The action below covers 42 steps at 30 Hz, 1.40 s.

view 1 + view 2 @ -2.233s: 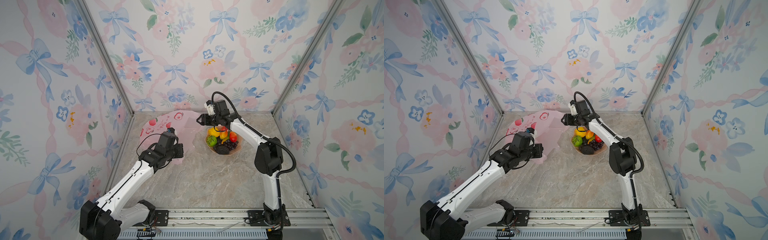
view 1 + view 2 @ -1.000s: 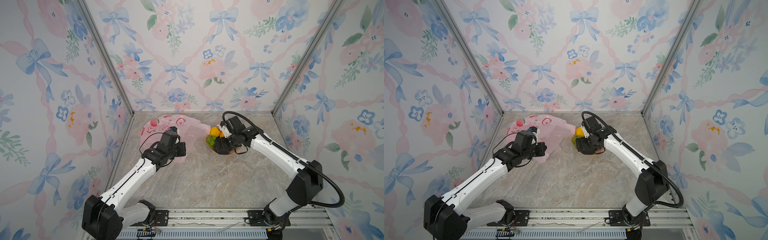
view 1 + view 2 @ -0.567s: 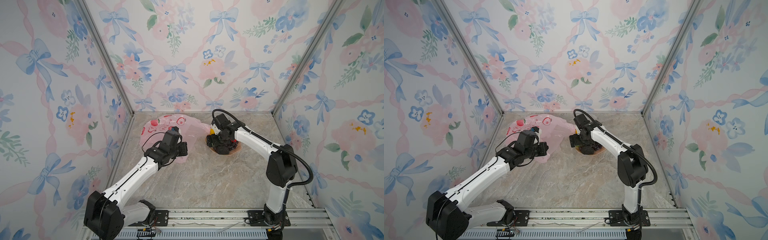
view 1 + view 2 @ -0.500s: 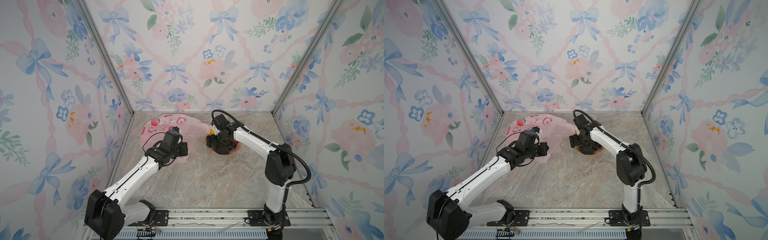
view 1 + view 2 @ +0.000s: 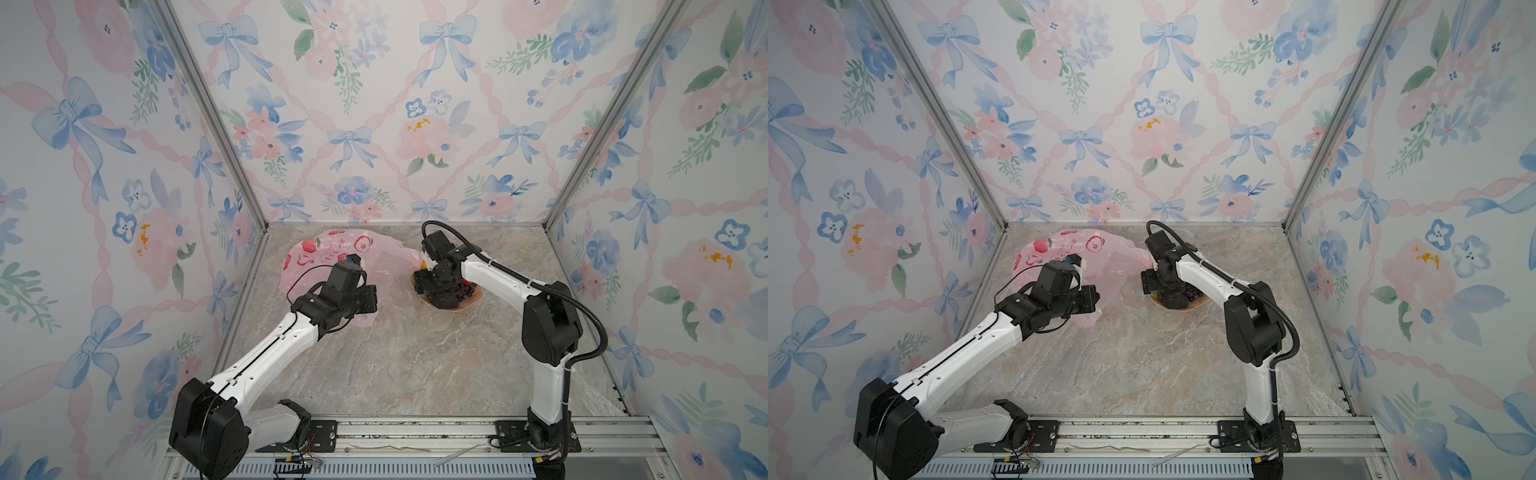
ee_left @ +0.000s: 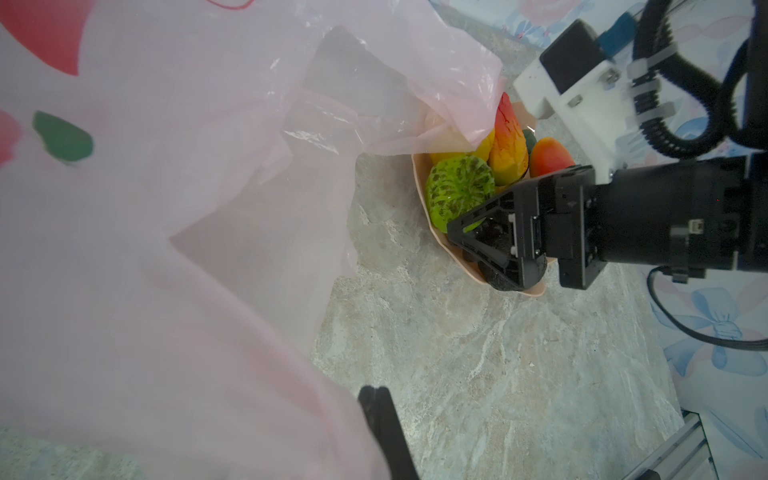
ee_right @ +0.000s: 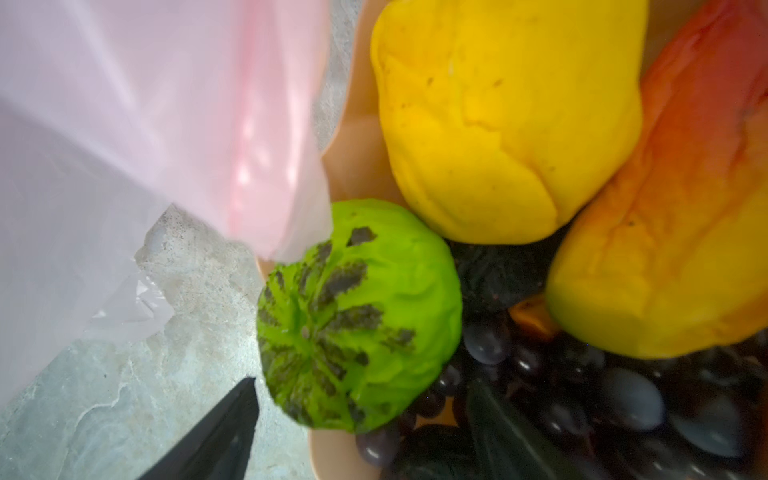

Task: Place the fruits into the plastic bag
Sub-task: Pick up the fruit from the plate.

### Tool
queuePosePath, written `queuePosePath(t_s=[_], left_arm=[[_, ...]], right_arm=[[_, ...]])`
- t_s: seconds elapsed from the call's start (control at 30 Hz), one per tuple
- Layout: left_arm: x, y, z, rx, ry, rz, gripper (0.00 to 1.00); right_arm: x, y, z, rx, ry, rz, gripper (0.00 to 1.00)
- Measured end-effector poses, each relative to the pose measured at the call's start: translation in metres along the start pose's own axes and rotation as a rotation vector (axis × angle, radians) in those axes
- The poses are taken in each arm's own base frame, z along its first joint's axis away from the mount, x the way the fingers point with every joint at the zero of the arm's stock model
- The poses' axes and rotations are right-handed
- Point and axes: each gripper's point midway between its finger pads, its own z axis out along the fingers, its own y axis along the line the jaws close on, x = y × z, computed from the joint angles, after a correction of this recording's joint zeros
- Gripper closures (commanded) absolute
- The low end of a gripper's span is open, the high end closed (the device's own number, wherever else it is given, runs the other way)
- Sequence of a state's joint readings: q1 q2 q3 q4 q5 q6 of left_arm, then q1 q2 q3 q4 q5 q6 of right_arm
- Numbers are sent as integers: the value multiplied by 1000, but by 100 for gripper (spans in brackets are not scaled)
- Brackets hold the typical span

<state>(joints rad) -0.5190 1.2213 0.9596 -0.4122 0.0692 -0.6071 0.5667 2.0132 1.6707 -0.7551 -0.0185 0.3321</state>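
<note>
The right pincer (image 7: 361, 399) gapes wide astride the green kiwi half (image 7: 357, 307) (left pincer (image 6: 376, 401) pinched shut on the plastic bag (image 6: 166, 208)), so closing off-centre could squirt it from the dish (image 7: 353, 166).

Legible text, labels, brands, numbers, signs: none.

Item: plastic bag (image 5: 328, 251) (image 5: 1065, 247). In both top views a few thin red strokes stand among its red-and-white fruit prints. They may be lettering, but they are too small to read. The wrist views show only blurred patches of print, with no characters.
</note>
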Motion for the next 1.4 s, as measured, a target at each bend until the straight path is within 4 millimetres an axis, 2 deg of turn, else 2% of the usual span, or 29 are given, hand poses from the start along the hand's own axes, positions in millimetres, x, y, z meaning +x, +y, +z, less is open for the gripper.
queuePosePath(t_s=[0.4, 0.53, 0.6, 0.77, 1.1, 1.23, 1.4], left_arm=[[-1, 0, 2, 1, -1, 1, 100], [-1, -1, 2, 5, -3, 1, 100], [-2, -2, 2, 8, -7, 1, 100], [-3, -3, 2, 12, -11, 2, 100], [-3, -4, 2, 18, -7, 2, 100], [-2, -4, 2, 22, -5, 2, 100], [-2, -5, 2, 24, -3, 2, 100]], right_arm=[[-17, 2, 6, 1, -42, 11, 18], [-17, 1, 10, 5, -38, 11, 20], [-17, 1, 11, 6, -35, 11, 23], [-18, 2, 11, 4, -39, 20, 39], [-17, 1, 10, 1, -43, 26, 43], [-14, 1, 0, -8, -54, 27, 43], [-20, -2, -33, -59, -107, 56, 43]])
